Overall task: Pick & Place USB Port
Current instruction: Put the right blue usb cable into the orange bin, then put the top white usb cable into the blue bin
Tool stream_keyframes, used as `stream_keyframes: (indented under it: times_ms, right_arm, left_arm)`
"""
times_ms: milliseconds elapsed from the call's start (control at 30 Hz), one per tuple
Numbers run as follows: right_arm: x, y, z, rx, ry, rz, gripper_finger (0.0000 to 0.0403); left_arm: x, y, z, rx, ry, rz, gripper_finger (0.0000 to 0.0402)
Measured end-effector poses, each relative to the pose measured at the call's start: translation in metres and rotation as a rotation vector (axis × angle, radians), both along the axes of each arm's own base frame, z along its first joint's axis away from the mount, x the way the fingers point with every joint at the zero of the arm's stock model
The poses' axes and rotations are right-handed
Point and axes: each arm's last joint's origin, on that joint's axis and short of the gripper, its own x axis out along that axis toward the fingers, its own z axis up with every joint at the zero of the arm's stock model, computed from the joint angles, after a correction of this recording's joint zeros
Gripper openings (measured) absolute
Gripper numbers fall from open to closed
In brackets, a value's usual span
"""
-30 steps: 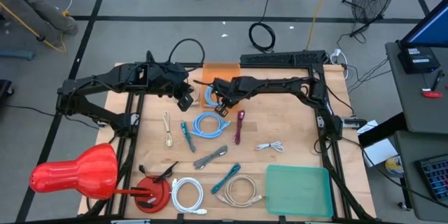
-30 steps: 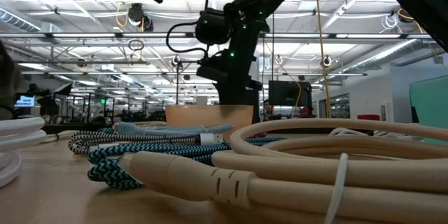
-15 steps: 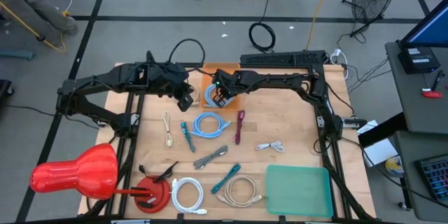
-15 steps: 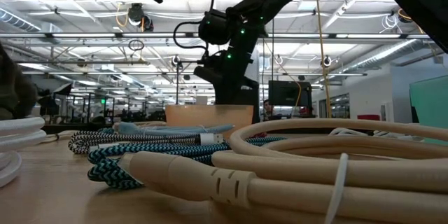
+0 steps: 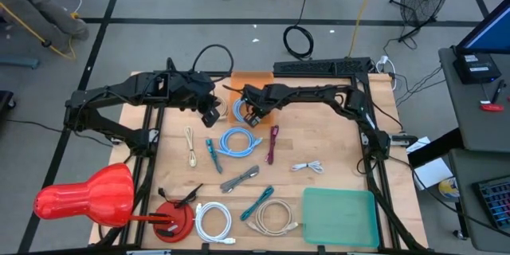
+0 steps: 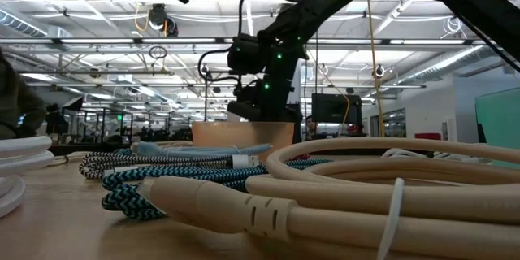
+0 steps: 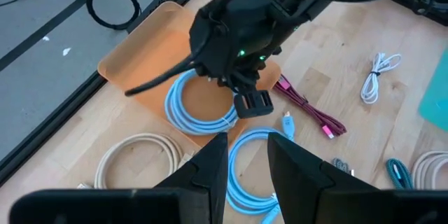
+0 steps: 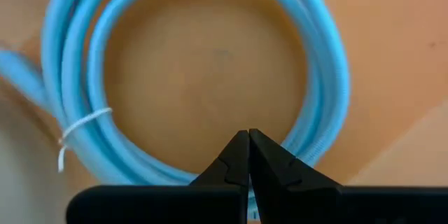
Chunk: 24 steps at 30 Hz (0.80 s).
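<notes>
The left gripper (image 5: 212, 115) hangs beside the orange tray (image 5: 263, 80), its fingers (image 7: 210, 170) a little apart and holding nothing. Over the tray, the right gripper (image 5: 253, 111) has its fingers (image 8: 235, 155) pinched shut and empty above a coiled blue cable (image 7: 198, 105) lying in the tray. I'd say that arm should lower its shut tips into the loop and nudge the coil further into the tray. I can read no labels or writing anywhere
</notes>
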Motion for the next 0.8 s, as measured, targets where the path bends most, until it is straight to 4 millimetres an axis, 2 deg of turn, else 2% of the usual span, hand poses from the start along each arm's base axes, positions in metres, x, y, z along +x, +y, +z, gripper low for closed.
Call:
stream_keyframes:
  times_ms: [467,600,800]
  right_arm:
    - [-0.005,0.002,-0.003,0.009,0.065,-0.04,0.0]
    - [0.002,0.001,0.009,-0.026,0.04,-0.039,0.0]
    - [0.019,-0.007,0.048,-0.097,-0.084,-0.039,0.0]
  left_arm:
    - [-0.001,0.0,-0.001,-0.001,0.016,0.0,0.0103]
    - [-0.001,0.0,-0.001,0.002,0.016,-0.002,0.0103]
    - [-0.001,0.0,-0.001,0.001,0.022,-0.002,0.0103]
